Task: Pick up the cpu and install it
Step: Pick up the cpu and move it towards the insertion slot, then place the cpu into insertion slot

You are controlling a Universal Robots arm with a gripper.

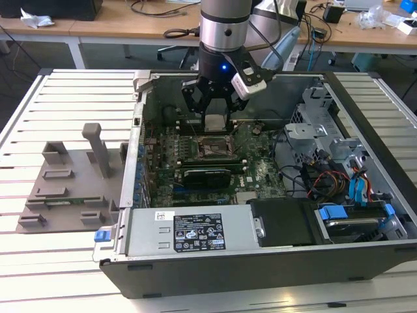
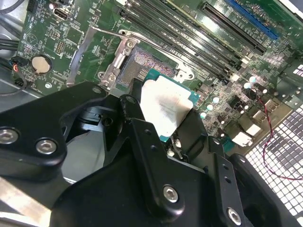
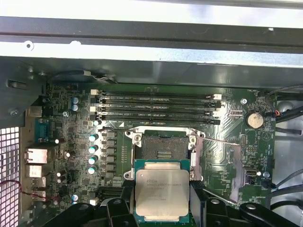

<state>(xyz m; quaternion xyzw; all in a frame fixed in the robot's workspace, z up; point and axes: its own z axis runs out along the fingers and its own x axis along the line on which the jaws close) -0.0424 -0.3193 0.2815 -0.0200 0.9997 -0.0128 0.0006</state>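
Exterior view first: the grey fixture plate point(image 1: 68, 179) lies well off to that view's left of the socket point(image 1: 210, 149). Right above the socket hangs the gripper point(image 1: 214, 125), fingers clenched on the cpu point(image 1: 215, 120) by its edges. It looks light, stiff, slick-topped and fragile, so an edge hold suits. The lever point(image 3: 222, 140) and memory slots point(image 3: 156, 106) crowd the socket, with the drive cage point(image 1: 326, 130) further right.

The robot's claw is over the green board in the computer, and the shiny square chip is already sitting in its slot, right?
Not quite. The cpu isn't in its slot: the first wrist view shows the socket empty and the gripper holding the cpu. The gripper is over the green board, as you said.
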